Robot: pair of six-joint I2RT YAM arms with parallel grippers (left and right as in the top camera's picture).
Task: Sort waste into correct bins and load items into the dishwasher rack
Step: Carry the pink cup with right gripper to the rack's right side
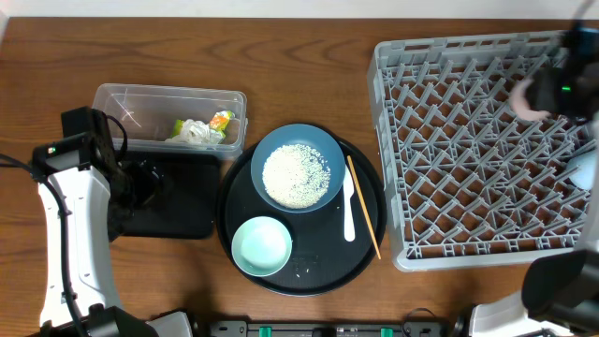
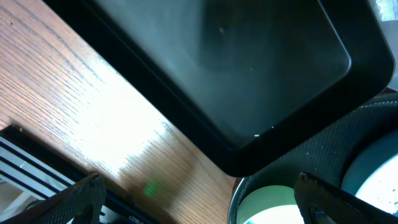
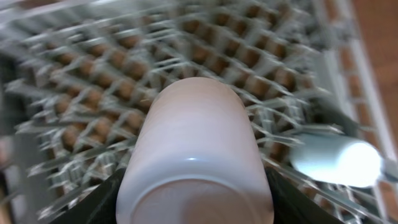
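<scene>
Small pale cup [image 3: 196,137], glossy and round-sided, is pinched between the jaws of the right gripper [image 3: 194,202], whose dark fingers press its flanks low on either side. Under it lies the large square light-grey plastic dishwasher rack [image 3: 93,81], smeared in the wrist view. A second pale cup [image 3: 336,163] seems to lie on its side among the pegs near the right wall.

The hold looks thin on so slick a surface. I judge the cup could slip or twist out, bounce off the peg tips, strike its neighbour, or settle tilted across pegs rather than between them. Letting go from too high would risk the same.

On the other side, the left gripper [image 2: 202,202] hangs with jaws spread and empty above a corner of the shallow black rectangular tray [image 2: 236,68], near the pale green bowl [image 1: 261,245]. A careless descent there could nudge either.
</scene>
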